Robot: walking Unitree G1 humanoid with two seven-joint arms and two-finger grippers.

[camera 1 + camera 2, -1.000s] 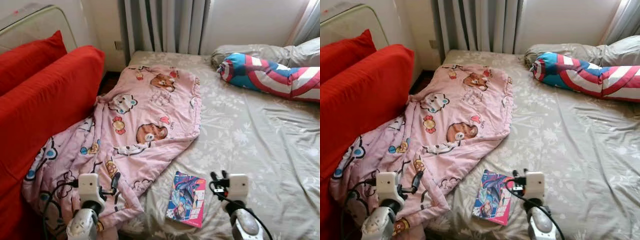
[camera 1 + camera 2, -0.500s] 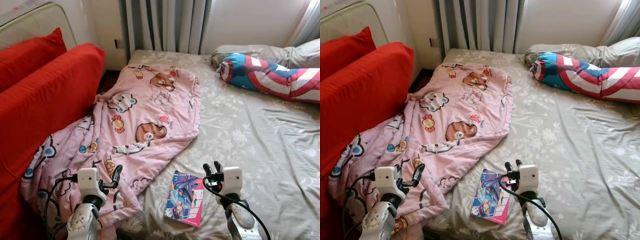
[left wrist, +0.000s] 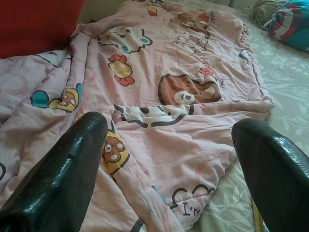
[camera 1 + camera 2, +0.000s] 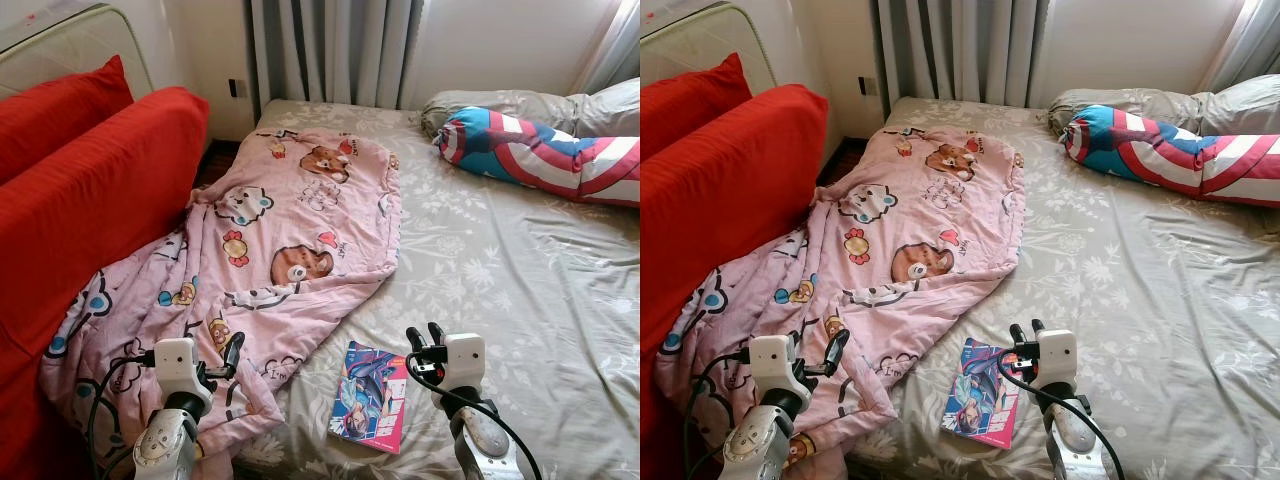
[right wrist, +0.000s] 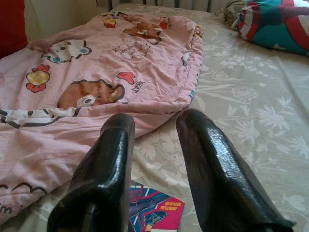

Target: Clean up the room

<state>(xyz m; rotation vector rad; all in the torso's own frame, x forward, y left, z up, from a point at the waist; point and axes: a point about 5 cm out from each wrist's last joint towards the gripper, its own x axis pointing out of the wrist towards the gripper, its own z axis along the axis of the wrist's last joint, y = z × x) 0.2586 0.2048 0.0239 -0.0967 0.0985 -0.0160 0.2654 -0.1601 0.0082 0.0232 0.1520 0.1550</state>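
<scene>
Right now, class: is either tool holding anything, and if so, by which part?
Nothing is held. The left tool hangs open over the blanket; the right tool is open beside the book.

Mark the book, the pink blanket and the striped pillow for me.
book (image 4: 372,396), left eye view, middle of its cover
pink blanket (image 4: 300,215), left eye view, flat part on the bed
striped pillow (image 4: 540,157), left eye view, middle of its side

Book: cover print too small to read; in the right wrist view its near part is cut by the bottom edge and its left part hidden behind a pincer finger. Pink blanket: lower end runs off the bed edge, partly hidden behind the left arm. Striped bolster cut by the frame's right edge. Red cushions cut at the left edge. Blanket lettering partly legible, "I'm".
</scene>
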